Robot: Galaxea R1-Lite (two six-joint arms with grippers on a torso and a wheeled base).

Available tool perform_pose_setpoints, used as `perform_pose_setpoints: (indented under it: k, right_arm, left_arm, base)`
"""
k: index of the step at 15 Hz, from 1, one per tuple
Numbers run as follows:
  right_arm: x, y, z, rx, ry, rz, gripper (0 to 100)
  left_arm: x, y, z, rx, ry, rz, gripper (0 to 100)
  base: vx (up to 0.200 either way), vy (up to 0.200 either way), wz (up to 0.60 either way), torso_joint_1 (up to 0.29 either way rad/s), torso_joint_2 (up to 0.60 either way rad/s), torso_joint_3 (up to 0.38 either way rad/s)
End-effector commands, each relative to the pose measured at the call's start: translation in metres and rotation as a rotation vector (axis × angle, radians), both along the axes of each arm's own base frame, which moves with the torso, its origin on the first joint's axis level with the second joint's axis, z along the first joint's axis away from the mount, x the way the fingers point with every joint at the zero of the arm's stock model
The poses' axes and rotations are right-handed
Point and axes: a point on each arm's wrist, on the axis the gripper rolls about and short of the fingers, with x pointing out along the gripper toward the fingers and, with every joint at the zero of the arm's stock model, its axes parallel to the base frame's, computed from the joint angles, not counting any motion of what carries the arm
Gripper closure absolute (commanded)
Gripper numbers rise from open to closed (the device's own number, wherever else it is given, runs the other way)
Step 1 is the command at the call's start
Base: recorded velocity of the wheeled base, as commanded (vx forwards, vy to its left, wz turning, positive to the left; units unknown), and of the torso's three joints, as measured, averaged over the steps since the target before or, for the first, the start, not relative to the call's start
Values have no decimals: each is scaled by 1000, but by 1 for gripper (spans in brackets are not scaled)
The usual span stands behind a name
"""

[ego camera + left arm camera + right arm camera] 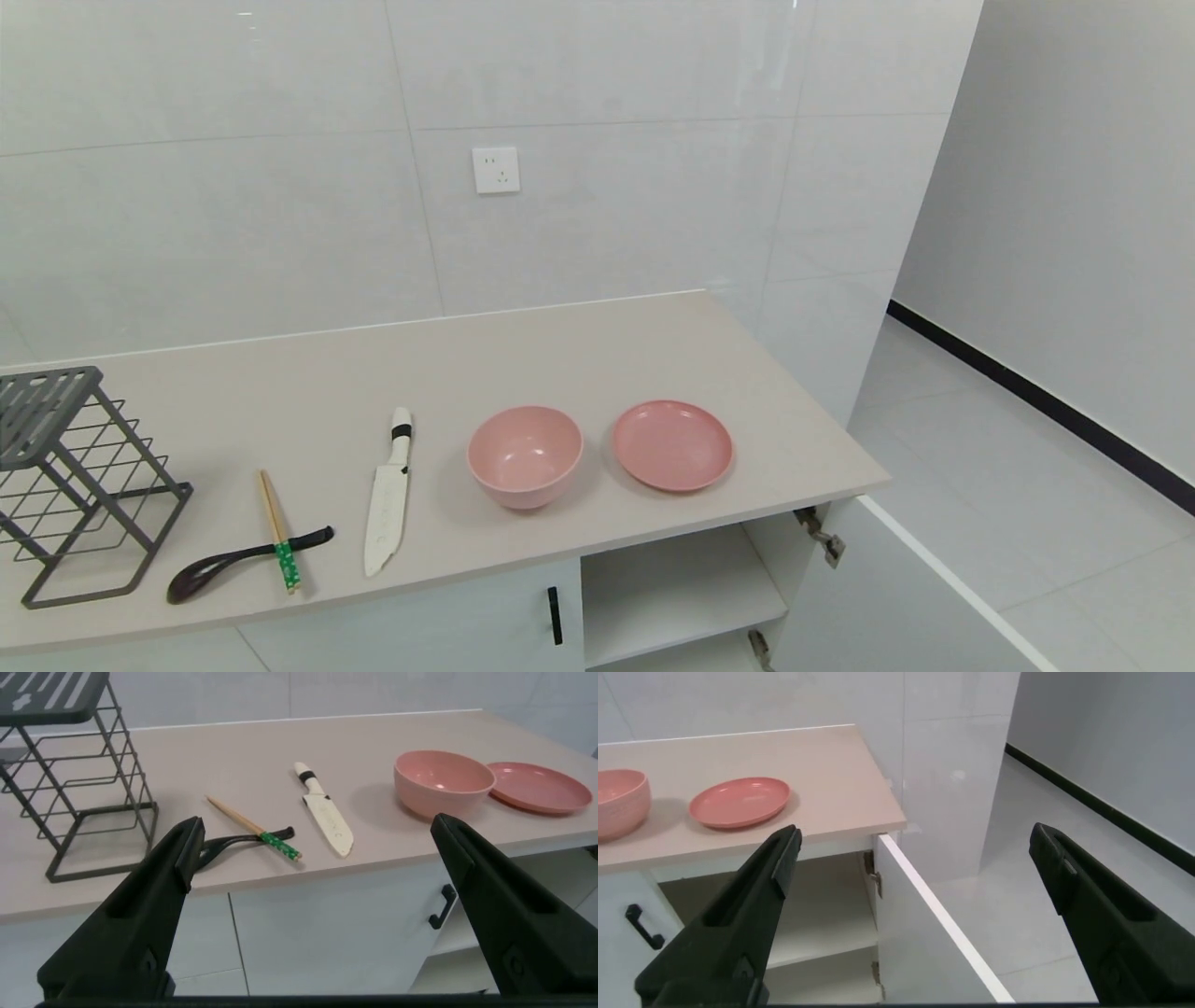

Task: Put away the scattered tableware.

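Observation:
On the beige counter (560, 355) a pink bowl (525, 455) and a pink plate (672, 444) sit side by side near the front edge. Left of them lie a white knife (389, 495), a pair of chopsticks (278, 530) and a dark spoon (233, 563). My left gripper (318, 826) hangs open in front of the counter, level with the knife (325, 821) and apart from it. My right gripper (915, 835) is open too, off the counter's right end, with the plate (740, 801) and bowl (617, 803) some way off.
A dark wire rack (65, 476) stands at the counter's left end. Below the plate a cabinet door (934, 597) hangs open, showing a white shelf (681, 588). The neighbouring door with a black handle (555, 615) is closed. Tiled wall runs behind; bare floor lies to the right.

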Motion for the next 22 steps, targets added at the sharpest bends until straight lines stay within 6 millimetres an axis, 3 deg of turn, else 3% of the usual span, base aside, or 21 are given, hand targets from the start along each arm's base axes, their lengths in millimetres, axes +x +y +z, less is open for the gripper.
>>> perform_pose_setpoints:
  k: [1, 17, 22]
  right_arm:
    - [0, 0, 0, 1, 1, -1, 0]
    - [0, 0, 0, -1, -2, -2, 0]
    - [0, 0, 0, -1, -2, -2, 0]
  left_arm:
    - [0, 0, 0, -1, 2, 0, 0]
    - [0, 0, 0, -1, 2, 0, 0]
    - [0, 0, 0, -1, 2, 0, 0]
  base:
    - [0, 0, 0, 0, 0, 0]
    - [0, 0, 0, 37, -73, -35]
    - [0, 0, 0, 262, -65, 184]
